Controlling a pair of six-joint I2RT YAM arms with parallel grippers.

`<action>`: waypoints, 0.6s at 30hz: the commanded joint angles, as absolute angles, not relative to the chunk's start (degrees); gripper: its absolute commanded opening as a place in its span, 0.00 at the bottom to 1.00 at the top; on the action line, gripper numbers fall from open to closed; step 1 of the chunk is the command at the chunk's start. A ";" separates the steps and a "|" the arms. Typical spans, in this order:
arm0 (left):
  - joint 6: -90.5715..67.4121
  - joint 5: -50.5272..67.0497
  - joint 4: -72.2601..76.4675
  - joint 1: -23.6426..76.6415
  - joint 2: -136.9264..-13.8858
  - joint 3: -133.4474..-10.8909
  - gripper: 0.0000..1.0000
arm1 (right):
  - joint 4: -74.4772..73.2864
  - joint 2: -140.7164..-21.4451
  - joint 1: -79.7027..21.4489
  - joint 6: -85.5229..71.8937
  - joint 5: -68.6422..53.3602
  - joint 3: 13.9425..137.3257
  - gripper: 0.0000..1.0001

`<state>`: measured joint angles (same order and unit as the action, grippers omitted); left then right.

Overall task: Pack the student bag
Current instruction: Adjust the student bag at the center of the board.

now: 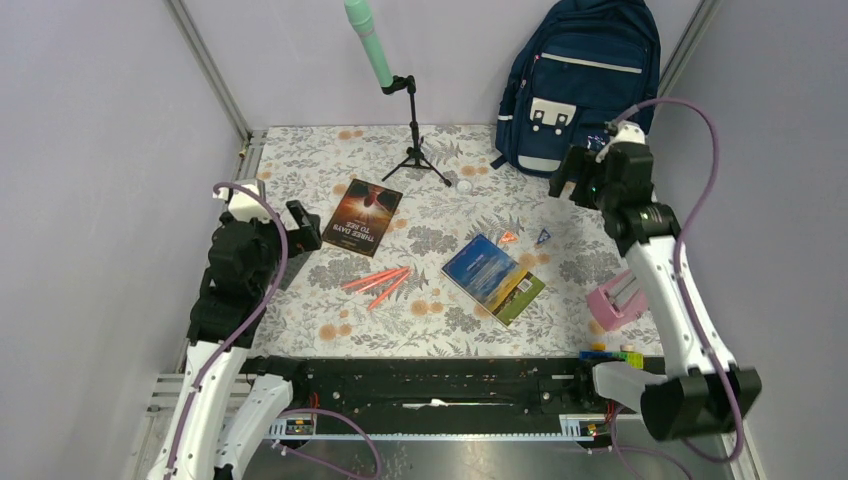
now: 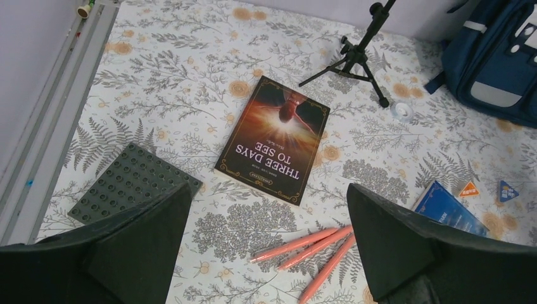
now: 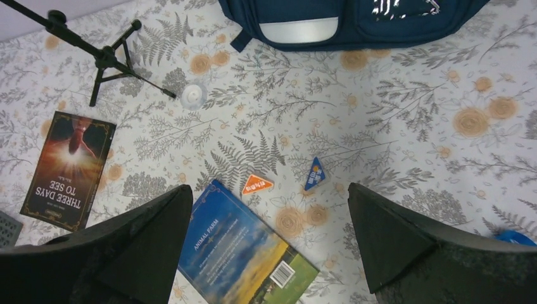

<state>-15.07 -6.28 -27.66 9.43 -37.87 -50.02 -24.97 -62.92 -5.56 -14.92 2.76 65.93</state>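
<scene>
The student bag [image 1: 585,80], a navy backpack, stands upright against the back wall at the far right; its lower edge shows in the right wrist view [image 3: 354,25] and its corner in the left wrist view [image 2: 500,63]. My right gripper [image 1: 568,180] hovers open just in front of the bag, above the floral cloth [image 3: 269,189], holding nothing. At the left side my left gripper [image 1: 305,228] is open and empty [image 2: 267,193], above the space to the left of a dark book [image 2: 273,139] and three orange pens [image 2: 316,250].
A blue Animal Farm book [image 1: 493,278] lies mid-table, with an orange [image 3: 256,184] and a blue triangle [image 3: 315,174] beside it. A tripod [image 1: 413,130] stands at the back, a small white roll [image 1: 464,185] near it. There is a grey baseplate [image 2: 130,183] at left and a pink object [image 1: 615,300] at right.
</scene>
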 commanded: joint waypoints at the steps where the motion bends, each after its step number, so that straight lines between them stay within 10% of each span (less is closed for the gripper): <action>1: -15.57 -4.21 -23.11 9.23 -37.81 -49.37 0.99 | -24.71 -73.41 -5.37 -16.67 0.36 73.47 1.00; 18: -15.65 2.49 -24.44 9.23 -40.65 -50.27 0.99 | -22.09 -119.46 -15.54 -10.93 23.05 112.33 0.97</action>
<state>-15.51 -0.89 -26.92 9.43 -41.25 -49.39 -21.39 -112.38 -13.67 -15.42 14.70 104.09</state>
